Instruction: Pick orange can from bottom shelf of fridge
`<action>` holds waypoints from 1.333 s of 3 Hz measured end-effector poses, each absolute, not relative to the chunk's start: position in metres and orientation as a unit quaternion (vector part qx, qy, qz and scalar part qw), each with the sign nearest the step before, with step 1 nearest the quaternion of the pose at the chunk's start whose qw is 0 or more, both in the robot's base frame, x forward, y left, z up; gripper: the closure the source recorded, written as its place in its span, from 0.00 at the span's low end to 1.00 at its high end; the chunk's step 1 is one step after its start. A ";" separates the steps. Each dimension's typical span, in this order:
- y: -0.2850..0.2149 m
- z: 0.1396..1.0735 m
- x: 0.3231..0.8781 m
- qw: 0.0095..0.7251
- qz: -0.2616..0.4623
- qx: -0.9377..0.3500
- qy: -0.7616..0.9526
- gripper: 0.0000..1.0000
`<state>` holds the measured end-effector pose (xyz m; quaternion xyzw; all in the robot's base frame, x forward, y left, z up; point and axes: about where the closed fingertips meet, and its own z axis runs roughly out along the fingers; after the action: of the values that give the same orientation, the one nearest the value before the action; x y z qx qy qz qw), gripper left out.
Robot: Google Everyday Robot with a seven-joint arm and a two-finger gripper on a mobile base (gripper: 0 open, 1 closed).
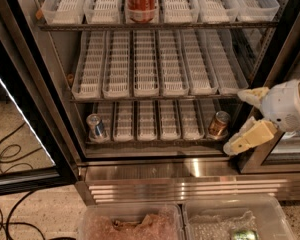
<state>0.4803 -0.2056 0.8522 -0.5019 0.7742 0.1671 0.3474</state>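
Rounded white wrist (290,106), cream-fingered pincer (237,121) (at right edge).

The gripper (237,122), fingers (252,135) spread, hovers just right of the orange can (219,124) on the bottom shelf (147,123).
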 end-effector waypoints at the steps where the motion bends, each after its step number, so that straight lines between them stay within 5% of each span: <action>1: -0.198 0.836 0.476 0.380 0.222 -0.496 0.749 0.00; 2: -0.198 0.836 0.476 0.380 0.222 -0.496 0.749 0.00; 4: -0.160 0.819 0.480 0.442 0.349 -0.414 0.715 0.00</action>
<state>0.4797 -0.1601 0.8185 -0.4138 0.7152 0.3488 0.4424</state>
